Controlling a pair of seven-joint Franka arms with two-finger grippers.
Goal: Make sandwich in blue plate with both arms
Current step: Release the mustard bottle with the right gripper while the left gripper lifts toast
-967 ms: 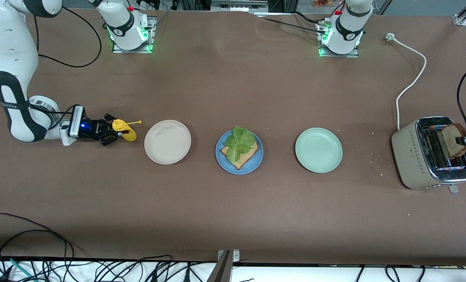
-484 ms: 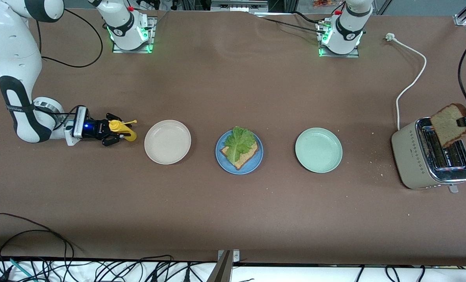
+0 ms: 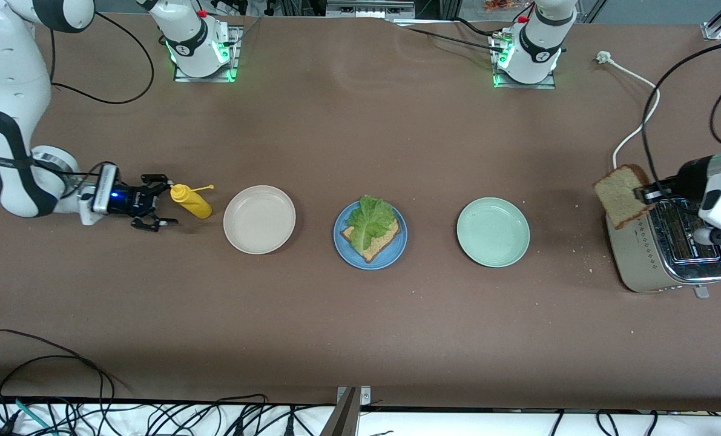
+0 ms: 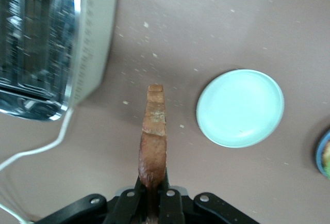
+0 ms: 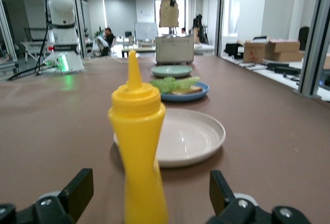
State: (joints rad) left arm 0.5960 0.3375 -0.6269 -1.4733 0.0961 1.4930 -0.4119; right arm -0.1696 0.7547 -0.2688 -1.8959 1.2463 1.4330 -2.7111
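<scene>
Brown table (image 3: 360, 139): left fingers (image 4: 135, 203) pinch bread slice (image 3: 623, 195); right fingers (image 5: 77, 190) open.

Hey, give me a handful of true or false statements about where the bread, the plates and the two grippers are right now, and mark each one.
1. The left gripper is shut on a bread slice. True.
2. The right gripper is clamped on the yellow squeeze bottle. False: it is open, with the bottle standing free just ahead of its fingers.
3. The blue plate holds a bread slice with a lettuce leaf on top. True.
4. The mint-green plate has bread on it. False: nothing lies on it.
5. The held bread slice sits down in the toaster slot. False: it is up in the air over the toaster's edge.
</scene>
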